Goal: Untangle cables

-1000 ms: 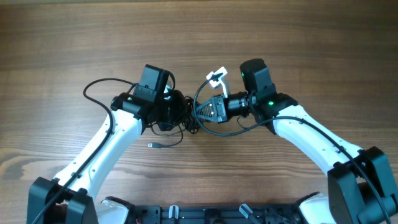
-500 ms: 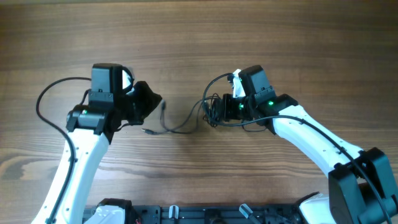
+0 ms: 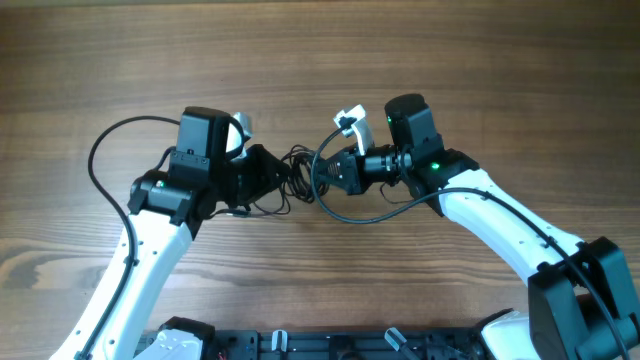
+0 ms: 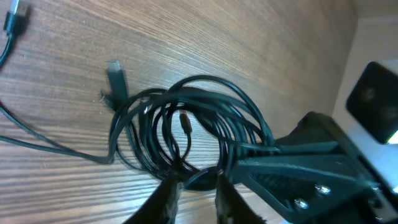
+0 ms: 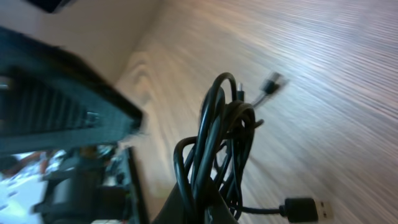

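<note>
The cables (image 3: 297,166) form a black tangle at the table's middle, between my two grippers. My right gripper (image 3: 330,172) is shut on the bundle; in the right wrist view the cables (image 5: 219,134) rise from its fingertips (image 5: 208,210), and a USB plug (image 5: 302,206) trails to the right. My left gripper (image 3: 268,172) sits against the tangle's left side. In the left wrist view the coiled cables (image 4: 186,127) lie just ahead of the left gripper (image 4: 198,185), whose jaws stand slightly apart with a dark loop lying between the tips. A small plug (image 4: 115,72) hangs above the wood.
A white camera mount sticks up behind the right gripper. The left arm's own thick cable (image 3: 108,140) arcs out to the left. Another black cable loop (image 3: 360,215) curves below the right gripper. The wooden table (image 3: 320,50) stretches all round.
The left arm, which had pulled away to the left with a strand, has swung back right to the tangle and its jaws have parted. The right gripper still holds the bundle.
</note>
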`<state>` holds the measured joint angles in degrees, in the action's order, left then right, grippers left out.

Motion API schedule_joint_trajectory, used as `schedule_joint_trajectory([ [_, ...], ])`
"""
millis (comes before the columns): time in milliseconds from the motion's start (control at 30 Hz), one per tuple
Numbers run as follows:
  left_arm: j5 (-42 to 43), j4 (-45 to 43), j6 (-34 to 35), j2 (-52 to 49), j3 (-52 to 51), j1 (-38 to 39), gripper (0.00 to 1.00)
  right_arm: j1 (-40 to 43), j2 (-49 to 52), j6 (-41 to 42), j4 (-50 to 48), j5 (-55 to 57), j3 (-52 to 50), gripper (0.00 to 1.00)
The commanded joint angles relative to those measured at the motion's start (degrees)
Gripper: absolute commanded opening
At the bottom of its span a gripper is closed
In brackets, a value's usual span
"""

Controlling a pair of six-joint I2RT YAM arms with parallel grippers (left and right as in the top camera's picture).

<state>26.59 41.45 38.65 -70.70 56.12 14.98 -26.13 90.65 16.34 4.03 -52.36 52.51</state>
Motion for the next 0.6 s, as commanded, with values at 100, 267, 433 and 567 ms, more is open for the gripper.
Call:
schedule_joint_trajectory([
  [100,-4.6,4.1,-5.1,0.0,0.2,0.7,0.18,0.0,-1.0,-0.8,-1.7,-9.4,0.3,0.05],
  [267,-4.6,4.2,-1.7,-1.6,0.2,0.9,0.22,0.0,-1.0,-0.7,-2.5,-10.8,0.3,0.05],
  [433,-4.6,1.4,-0.8,-5.2,0.2,3.7,0.22,0.0,-1.0,0.3,-2.5,-10.8,0.3,0.05],
  [567,-4.8,-2.9,0.5,-7.7,0.2,5.2,0.21,-0.2,-1.0,0.2,-2.5,-12.0,0.3,0.05],
])
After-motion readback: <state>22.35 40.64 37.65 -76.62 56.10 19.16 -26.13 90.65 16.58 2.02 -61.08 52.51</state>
